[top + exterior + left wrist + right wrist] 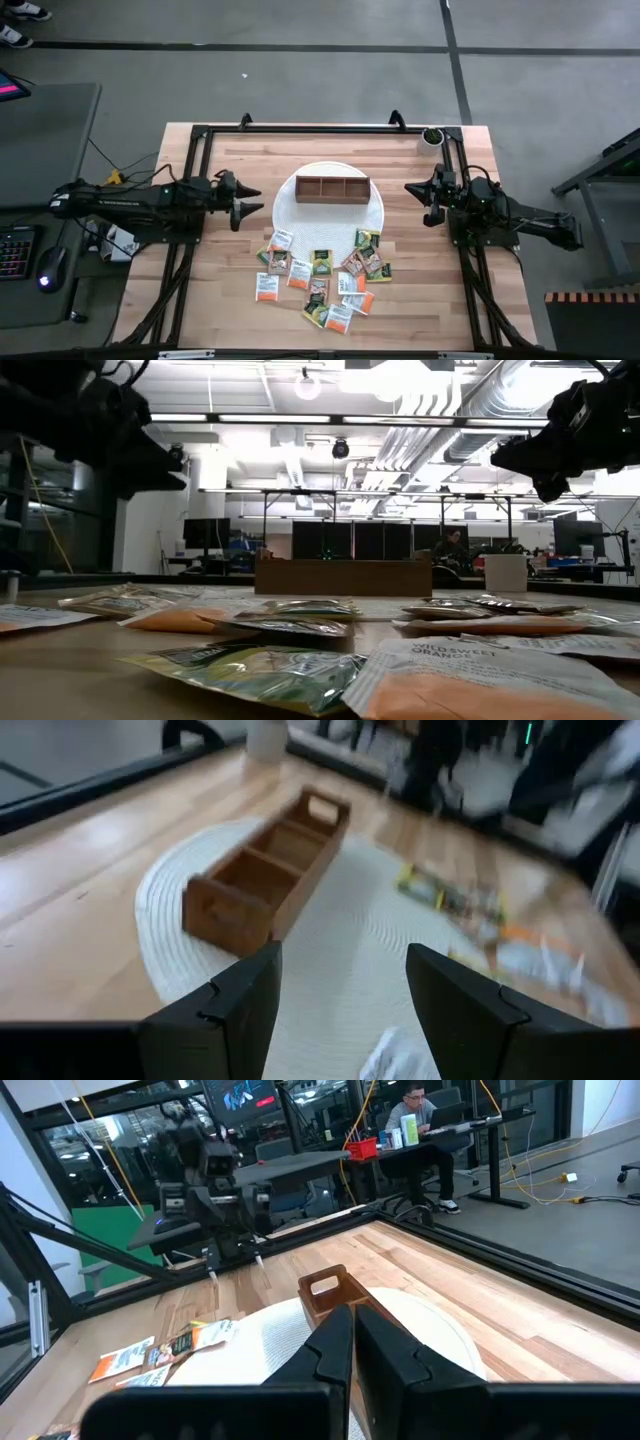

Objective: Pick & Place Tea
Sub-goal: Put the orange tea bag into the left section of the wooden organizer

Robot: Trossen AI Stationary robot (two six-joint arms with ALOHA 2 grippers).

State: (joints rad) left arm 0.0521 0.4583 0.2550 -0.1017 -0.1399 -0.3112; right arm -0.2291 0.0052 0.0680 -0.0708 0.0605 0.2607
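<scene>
The tea lies as many small flat packets [320, 275], green, orange and white, loose on the near half of the wooden table; they fill the foreground of the low view [300, 660]. A brown three-compartment wooden box [332, 188] stands on a round white mat [290, 215] behind them. My left gripper [243, 203] hovers at the mat's left edge, open and with nothing between its fingers [340, 1010], pointing toward the box [265, 870]. My right gripper [418, 195] hovers at the mat's right side, shut [352, 1340] and holding nothing.
A small white pot with a plant [432, 136] stands at the table's far right corner. Black frame rails [320, 128] run along the table's far, left and right sides. Bare wood lies left and right of the packets.
</scene>
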